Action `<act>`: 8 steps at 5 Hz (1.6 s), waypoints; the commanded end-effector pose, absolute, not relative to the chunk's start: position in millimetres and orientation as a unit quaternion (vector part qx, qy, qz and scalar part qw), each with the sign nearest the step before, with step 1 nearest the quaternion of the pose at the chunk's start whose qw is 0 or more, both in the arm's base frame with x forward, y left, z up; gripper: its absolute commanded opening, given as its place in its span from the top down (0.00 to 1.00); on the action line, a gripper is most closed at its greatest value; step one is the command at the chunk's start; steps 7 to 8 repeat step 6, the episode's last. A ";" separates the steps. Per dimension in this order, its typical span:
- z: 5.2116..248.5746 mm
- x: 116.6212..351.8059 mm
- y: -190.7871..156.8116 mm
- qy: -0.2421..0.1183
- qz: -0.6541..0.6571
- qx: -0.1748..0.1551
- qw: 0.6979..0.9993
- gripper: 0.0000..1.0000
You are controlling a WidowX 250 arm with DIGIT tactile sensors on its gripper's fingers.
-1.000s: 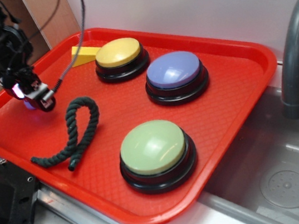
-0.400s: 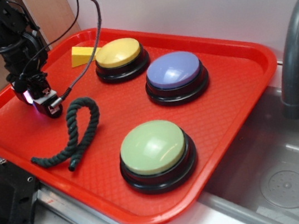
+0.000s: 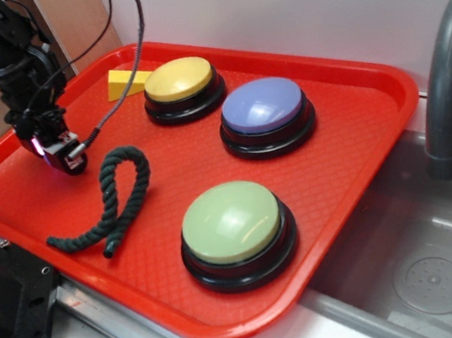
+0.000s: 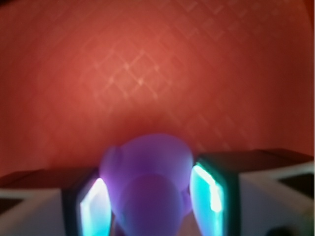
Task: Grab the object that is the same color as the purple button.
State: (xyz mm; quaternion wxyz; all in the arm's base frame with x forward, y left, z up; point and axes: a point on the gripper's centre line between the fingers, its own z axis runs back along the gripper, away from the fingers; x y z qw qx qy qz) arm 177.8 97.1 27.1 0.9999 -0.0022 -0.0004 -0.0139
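Red tray (image 3: 352, 159) under me: my fingers (image 4: 206, 189) pinch the purple duck (image 4: 147, 182) at its left end, far from the purple button (image 3: 264, 105). Grasp looks done; lifting remains.

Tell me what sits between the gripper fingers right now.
The purple duck fills the gap between the gripper fingers, shown in the wrist view, with red tray beyond it. In the exterior view the gripper hides it.
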 end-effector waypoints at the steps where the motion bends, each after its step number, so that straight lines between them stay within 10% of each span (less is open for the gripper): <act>1: 133.4 154.8 84.5 -0.082 0.045 -0.003 0.996 1.00; 3: 203.1 135.6 75.1 -0.100 0.123 -0.027 0.987 1.00; 8: 198.8 137.6 90.6 -0.060 0.174 -0.002 0.983 1.00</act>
